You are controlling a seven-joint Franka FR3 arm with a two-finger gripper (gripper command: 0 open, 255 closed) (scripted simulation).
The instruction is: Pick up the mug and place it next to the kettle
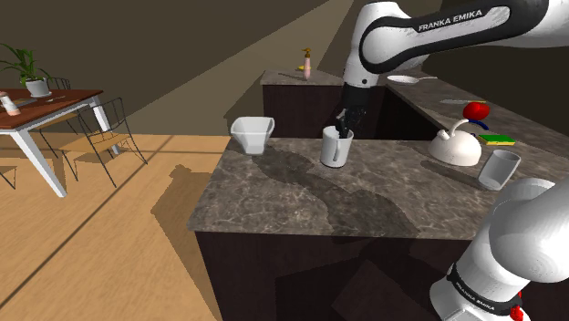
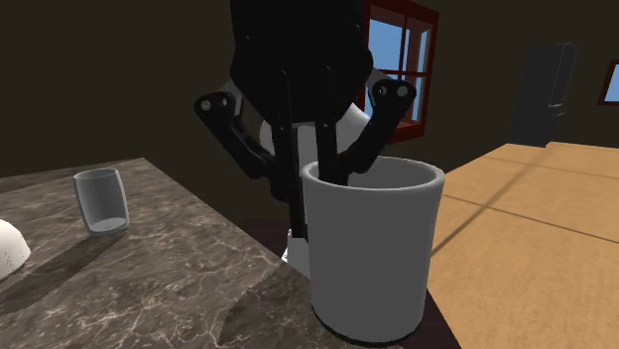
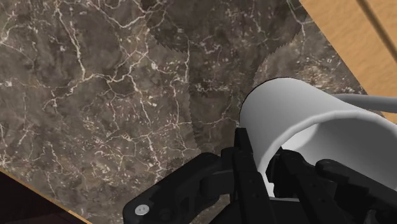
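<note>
One mug point(image 1: 335, 149), pale grey-white, stands upright on the dark marbled table point(image 1: 274, 196), toward its far edge in the shoulder view. My end effector point(image 1: 343, 134) meets it from above, at the rim. The kettle point(image 1: 454, 148), white, sits well apart toward that view's right. A pale cup point(image 1: 499, 169) is just beside the kettle, on the side nearer my stand. A white square bowl point(image 1: 252, 133) stands on the mug's other side. Judgement: the bare table between mug and kettle is the likely drop spot, since the cup takes the other side.

Second exterior view: mug point(image 2: 372, 253) close up, base flat on the table, not lifted. One finger goes down inside the mouth; the other drops outside, behind the wall. I judge a rim pinch suits here because the body looks wide for my span.

Wrist view: fingers point(image 3: 245, 159) stand close together, with the mug's wall clasped between them, one pad outside and one inside. The handle point(image 3: 366, 102) juts out away from the pinch, so it is clear of my fingers.

Step, as I read it: grasp made, lift not yet begun. Risk: an off-centre rim hold may let the mug tilt, so it needs a slow, straight lift.
</note>
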